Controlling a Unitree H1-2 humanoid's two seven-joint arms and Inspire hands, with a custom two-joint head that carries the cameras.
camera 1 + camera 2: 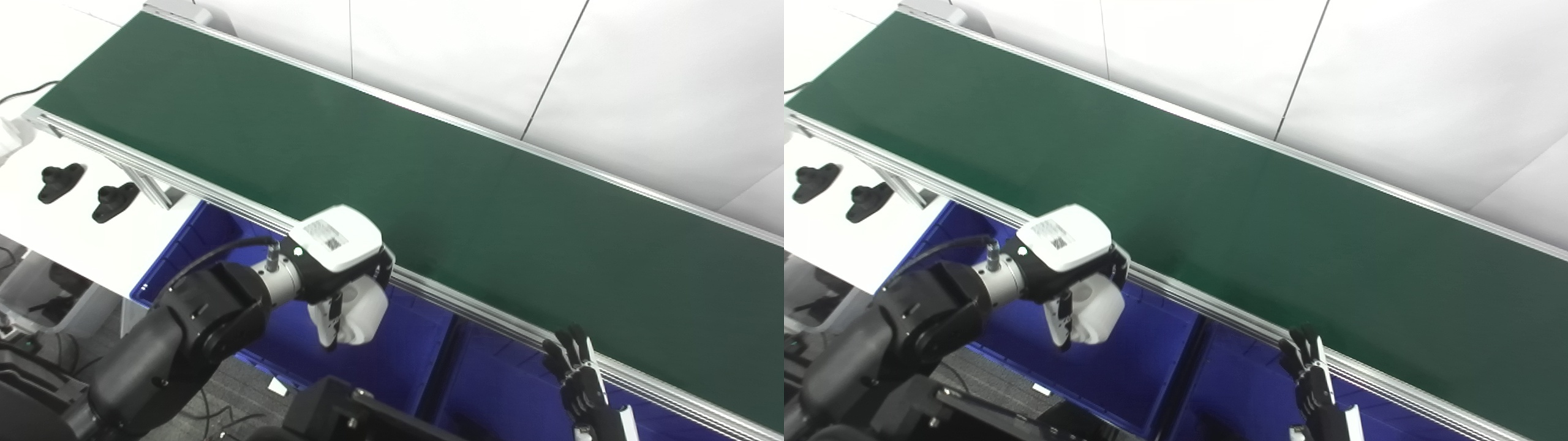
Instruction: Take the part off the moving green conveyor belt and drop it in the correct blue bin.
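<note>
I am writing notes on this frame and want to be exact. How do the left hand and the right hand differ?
The left hand is shut on a white part; the right hand holds nothing, fingers raised. The left hand hangs over the left blue bin; the right hand is beside the belt's near rail, over the right bin. The left hand's back is white; the right hand looks black. Both are off the belt.

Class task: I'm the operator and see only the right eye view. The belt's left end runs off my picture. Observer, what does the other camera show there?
Observer: In the left eye view the conveyor belt ends at a frame corner, fully in frame.
Operator: Anything beyond it?
Observer: A black cable curves away to the picture's edge; you get only its tip.
Operator: And below the corner?
Observer: A white object, cut by the edge; I cannot tell what it is.
</note>
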